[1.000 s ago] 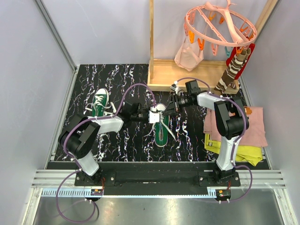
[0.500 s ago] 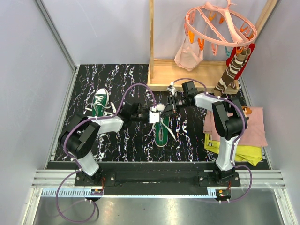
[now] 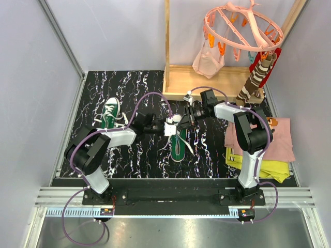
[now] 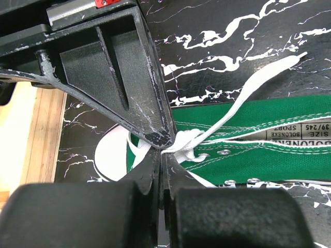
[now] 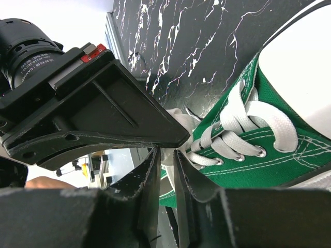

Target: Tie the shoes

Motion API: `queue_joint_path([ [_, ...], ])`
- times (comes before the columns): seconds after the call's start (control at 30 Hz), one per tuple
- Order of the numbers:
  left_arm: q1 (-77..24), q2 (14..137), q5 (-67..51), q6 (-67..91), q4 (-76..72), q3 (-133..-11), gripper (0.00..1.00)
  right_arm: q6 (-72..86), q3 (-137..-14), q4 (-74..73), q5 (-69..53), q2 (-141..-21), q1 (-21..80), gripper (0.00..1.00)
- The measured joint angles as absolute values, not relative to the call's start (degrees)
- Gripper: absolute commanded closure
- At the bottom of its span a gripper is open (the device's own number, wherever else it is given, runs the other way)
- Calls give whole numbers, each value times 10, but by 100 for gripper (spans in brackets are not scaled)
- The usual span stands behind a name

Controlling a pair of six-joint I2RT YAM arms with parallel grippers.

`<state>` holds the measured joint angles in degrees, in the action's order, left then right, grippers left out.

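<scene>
Since the earlier frame, the right tool [image 3: 187, 119] has slid left and now sits over the middle shoe's lacing. The left arm and both shoes look unmoved.

Nearest is the middle green sneaker [image 3: 179, 143], lying at the centre of the black marbled surface [image 3: 129, 88] with its heel near and its toe far. One loose lace end trails off to the side. The two tools meet tip to tip over the far end of its lacing.

The left tool [image 4: 160, 157] is pressed together, pinching the white lace [image 4: 182, 143] just beside the eyelets. It probably anchors that strand so the lace can't slip while the other side works.

The right tool's fingers [image 5: 182, 173] stand slightly apart with lace in the narrow gap. I can't tell whether they grip it or are letting go. It looks like a handover or regrip.

The second sneaker [image 3: 109, 114] is far left, well apart, its laces loose and not being handled.

At the right edge are a pink cloth [image 3: 283, 138] and a yellow cloth [image 3: 269, 170]. At the far side are a wooden frame [image 3: 207, 77] and a pink peg hanger [image 3: 243, 26].

Count: two sneakers, two tools, two cloths, one frame, one hanger.
</scene>
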<state>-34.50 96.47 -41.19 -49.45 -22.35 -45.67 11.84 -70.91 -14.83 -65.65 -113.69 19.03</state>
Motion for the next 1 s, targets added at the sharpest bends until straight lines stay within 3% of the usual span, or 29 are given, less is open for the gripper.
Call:
queue_joint_path([
  [0.43,-345,965,-409,-491,-224,-448,100,138,-711,-144,-668,-1166,195,79],
  [0.53,-345,964,-409,-491,-226,-448,100,144,-711,-139,-672,-1166,195,89],
  [0.6,-345,964,-407,-491,-228,-445,100,149,-711,-133,-672,-1166,195,100],
  [0.73,-344,962,-404,-491,-228,-445,100,155,-711,-129,-672,-1166,196,100],
  [1.0,-345,959,-403,-492,-228,-445,71,154,-705,-123,-659,-1157,191,100],
])
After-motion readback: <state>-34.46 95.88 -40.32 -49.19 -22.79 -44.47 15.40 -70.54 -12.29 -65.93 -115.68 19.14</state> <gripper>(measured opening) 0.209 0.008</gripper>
